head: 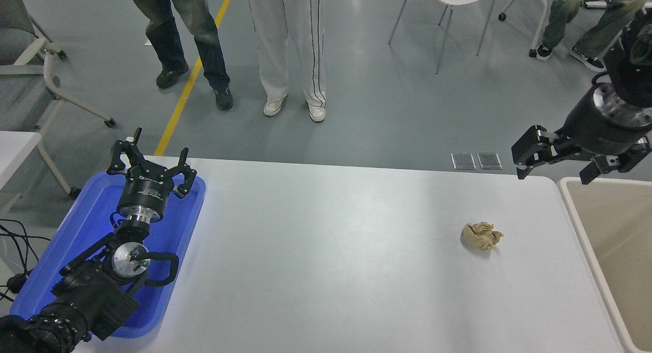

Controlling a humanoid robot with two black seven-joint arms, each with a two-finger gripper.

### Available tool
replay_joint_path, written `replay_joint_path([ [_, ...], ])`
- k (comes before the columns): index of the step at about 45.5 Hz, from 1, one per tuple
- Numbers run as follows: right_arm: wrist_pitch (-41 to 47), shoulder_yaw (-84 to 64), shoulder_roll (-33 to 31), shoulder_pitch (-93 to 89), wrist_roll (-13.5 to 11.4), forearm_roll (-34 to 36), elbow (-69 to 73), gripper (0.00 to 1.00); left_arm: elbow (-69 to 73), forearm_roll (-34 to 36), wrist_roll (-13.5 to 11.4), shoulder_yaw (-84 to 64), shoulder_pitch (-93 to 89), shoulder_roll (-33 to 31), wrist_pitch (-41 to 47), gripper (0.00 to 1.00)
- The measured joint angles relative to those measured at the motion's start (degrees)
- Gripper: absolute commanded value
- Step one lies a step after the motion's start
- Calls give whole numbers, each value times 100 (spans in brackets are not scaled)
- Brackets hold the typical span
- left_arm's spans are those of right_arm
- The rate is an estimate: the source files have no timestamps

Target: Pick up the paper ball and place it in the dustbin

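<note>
The tan paper ball (pixel 481 236) lies on the white table (pixel 331 251), right of centre. The dustbin (pixel 580 225), beige inside with a cream rim, stands at the table's right edge, partly cut off by the picture. My right gripper (pixel 555 175) hangs open and empty in the air above the table's far right corner, up and to the right of the ball and near the dustbin's far rim. My left gripper (pixel 153 162) is open and empty, parked over the blue tray at the lower left.
A flat blue tray (pixel 81 225) lies under the left arm. Two people stand beyond the far edge (pixel 290 47); a seated person's legs (pixel 565 17) show at the top right. A white chair (pixel 448 11) and a grey chair (pixel 30 62) stand on the floor.
</note>
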Motion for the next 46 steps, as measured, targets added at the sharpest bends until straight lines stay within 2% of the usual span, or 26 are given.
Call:
replay_joint_path([
  [18,-50,11,-25,-177,0,-19,3,100,0,0,0,4,-2,0,0,100],
  [24,-522,51,-14,-403,0,-43,-1,100,0,0,0,4,-3,0,0,100],
  [38,-2214,216,80,-1375,2,-241,-133,100,0,0,0,1,-3,0,0,100],
  [46,-2670,431,173,-2083,1,-296,-574,100,0,1,0,1,-2,0,0,100],
])
